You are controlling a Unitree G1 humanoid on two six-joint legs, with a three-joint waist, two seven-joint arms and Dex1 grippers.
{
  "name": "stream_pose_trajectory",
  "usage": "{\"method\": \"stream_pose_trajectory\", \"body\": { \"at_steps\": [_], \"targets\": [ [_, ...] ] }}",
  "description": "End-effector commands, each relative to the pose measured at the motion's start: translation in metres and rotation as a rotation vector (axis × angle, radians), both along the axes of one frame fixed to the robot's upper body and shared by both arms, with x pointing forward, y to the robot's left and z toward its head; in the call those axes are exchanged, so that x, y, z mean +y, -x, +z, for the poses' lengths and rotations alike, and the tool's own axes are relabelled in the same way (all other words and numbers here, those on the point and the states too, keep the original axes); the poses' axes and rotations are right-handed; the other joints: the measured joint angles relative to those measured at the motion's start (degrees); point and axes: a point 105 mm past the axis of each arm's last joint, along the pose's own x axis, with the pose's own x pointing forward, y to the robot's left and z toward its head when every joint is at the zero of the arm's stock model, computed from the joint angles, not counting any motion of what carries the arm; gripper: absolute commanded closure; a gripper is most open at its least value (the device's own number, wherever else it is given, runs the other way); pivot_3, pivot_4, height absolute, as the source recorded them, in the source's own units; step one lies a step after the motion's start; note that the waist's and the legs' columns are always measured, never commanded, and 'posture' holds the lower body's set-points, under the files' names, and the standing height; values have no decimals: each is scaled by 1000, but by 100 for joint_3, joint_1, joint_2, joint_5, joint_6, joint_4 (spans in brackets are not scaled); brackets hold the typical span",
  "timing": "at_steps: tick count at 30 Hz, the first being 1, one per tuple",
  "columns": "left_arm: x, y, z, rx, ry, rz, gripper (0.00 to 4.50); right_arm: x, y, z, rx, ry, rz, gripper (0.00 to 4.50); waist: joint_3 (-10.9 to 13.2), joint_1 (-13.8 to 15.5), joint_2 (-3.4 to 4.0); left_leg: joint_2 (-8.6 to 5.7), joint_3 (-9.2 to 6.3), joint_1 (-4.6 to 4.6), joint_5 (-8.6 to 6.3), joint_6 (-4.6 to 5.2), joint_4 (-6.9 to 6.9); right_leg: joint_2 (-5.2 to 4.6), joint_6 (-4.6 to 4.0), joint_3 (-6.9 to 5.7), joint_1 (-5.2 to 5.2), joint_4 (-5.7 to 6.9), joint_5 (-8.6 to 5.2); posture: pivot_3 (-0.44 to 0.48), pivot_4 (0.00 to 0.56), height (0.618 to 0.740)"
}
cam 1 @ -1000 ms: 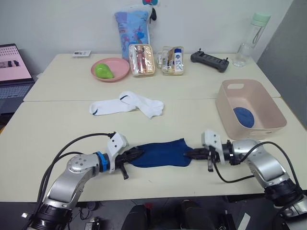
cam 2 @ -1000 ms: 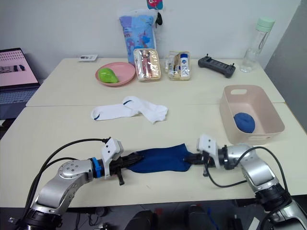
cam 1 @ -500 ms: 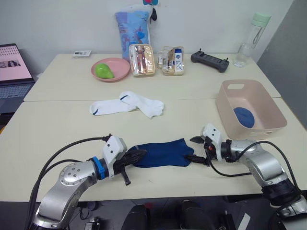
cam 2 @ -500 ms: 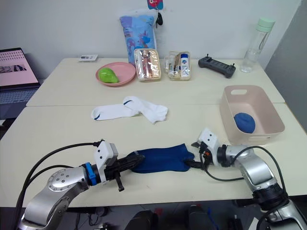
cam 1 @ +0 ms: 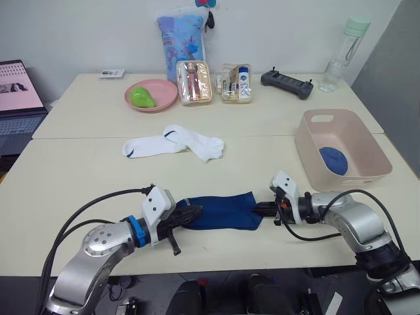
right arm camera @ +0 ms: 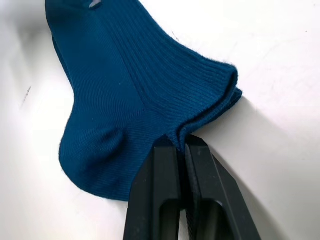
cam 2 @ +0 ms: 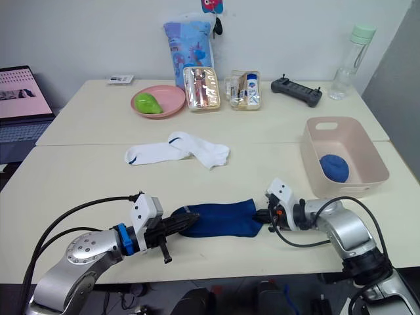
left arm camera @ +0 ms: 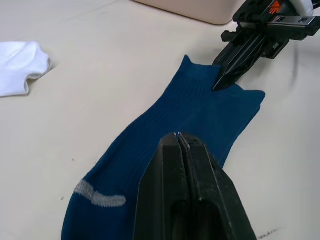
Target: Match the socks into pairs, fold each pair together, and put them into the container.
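One gripper is pinching the stacked dark blue socks (cam 1: 220, 211) lying flat on the table (cam 1: 79, 177): the left gripper (cam 1: 184, 215) is shut and empty above them, the right gripper (cam 1: 259, 209) is clenching the cuffs. Two white socks (cam 1: 174, 142) are lying farther back. One rolled blue pair (cam 1: 333, 160) is sitting in the pink container (cam 1: 308, 151).

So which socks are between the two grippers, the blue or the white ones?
The blue socks, pinched at the cuffs; the white socks lie farther back, untouched.
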Motion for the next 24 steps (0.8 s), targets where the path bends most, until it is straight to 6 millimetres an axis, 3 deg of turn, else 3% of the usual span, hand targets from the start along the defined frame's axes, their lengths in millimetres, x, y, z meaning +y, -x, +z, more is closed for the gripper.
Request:
{"method": "stream_pose_trajectory", "body": {
  "at_steps": [1,5,12,18,24],
  "targets": [
    [-14,-4,9,-42,-4,-74,4500,-11,-13,23,-45,-8,37,4486,2,-1,1,-2,0,-1,0,0,1,0,0,0,0,0,0,0,150,740],
    [-23,-14,1,-28,-53,-132,4500,-20,-21,30,-43,5,77,4486,2,-2,0,-5,0,0,0,1,0,0,0,-1,1,-1,0,0,150,740],
    [-47,-41,-21,3,-115,-168,4500,-19,-24,33,-25,-14,114,4486,3,3,-1,-4,1,-4,0,1,4,1,1,2,-1,-1,1,0,150,740],
    [-60,-44,-38,46,-169,-212,4500,-8,-17,48,19,-128,118,4486,3,-19,-1,-1,0,-5,0,1,3,1,1,3,-3,1,0,0,150,740],
    [-59,-47,-44,69,-197,-198,4500,21,0,65,129,-311,191,4486,2,-12,0,-1,-3,-5,0,1,4,1,1,1,-2,2,1,0,150,740]
  ]
}}
